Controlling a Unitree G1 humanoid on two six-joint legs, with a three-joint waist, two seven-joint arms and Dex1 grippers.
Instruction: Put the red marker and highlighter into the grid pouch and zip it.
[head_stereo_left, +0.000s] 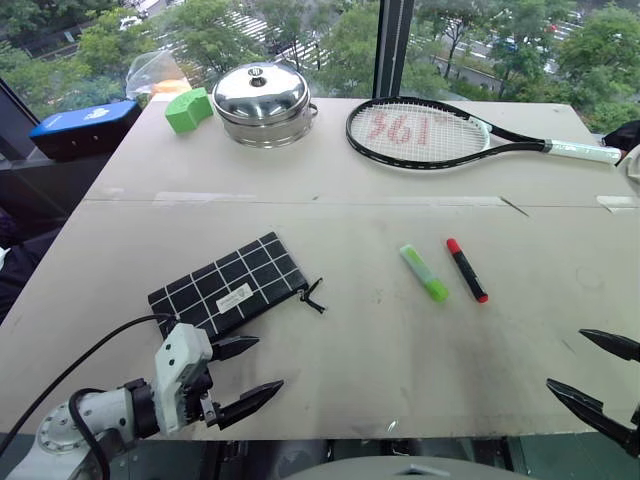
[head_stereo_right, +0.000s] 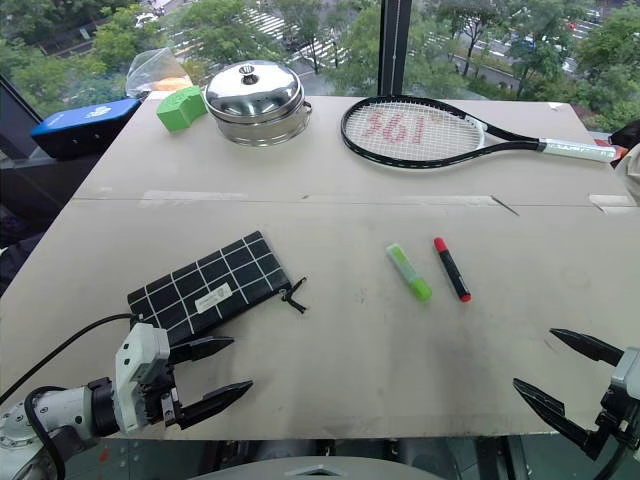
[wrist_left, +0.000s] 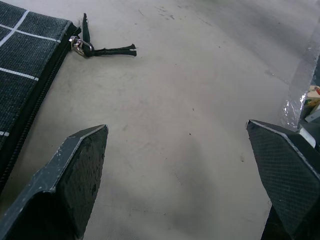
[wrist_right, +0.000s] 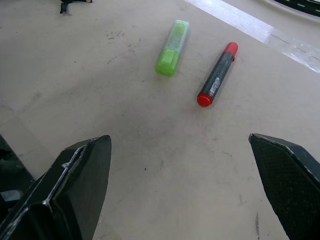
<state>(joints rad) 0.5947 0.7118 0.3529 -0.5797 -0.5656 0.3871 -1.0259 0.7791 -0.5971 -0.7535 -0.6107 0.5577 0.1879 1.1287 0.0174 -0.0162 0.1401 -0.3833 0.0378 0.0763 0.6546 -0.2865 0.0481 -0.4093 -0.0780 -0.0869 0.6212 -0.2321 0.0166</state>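
The grid pouch (head_stereo_left: 228, 285) lies flat on the table's left half, its zipper cord (head_stereo_left: 314, 295) trailing off its right end. To its right, the green highlighter (head_stereo_left: 424, 273) and the red marker (head_stereo_left: 466, 269) lie side by side, a small gap between them. My left gripper (head_stereo_left: 248, 375) hovers open over the near edge, just in front of the pouch, empty. My right gripper (head_stereo_left: 597, 372) is open and empty at the near right corner, well short of the two pens. The right wrist view looks at the highlighter (wrist_right: 172, 47) and marker (wrist_right: 217, 74) ahead.
At the table's far side sit a green foam block (head_stereo_left: 187, 108), a steel lidded pot (head_stereo_left: 263, 102) and a tennis racket (head_stereo_left: 440, 133). A blue case (head_stereo_left: 84, 126) rests off the far left corner. A seam (head_stereo_left: 300, 200) crosses the table.
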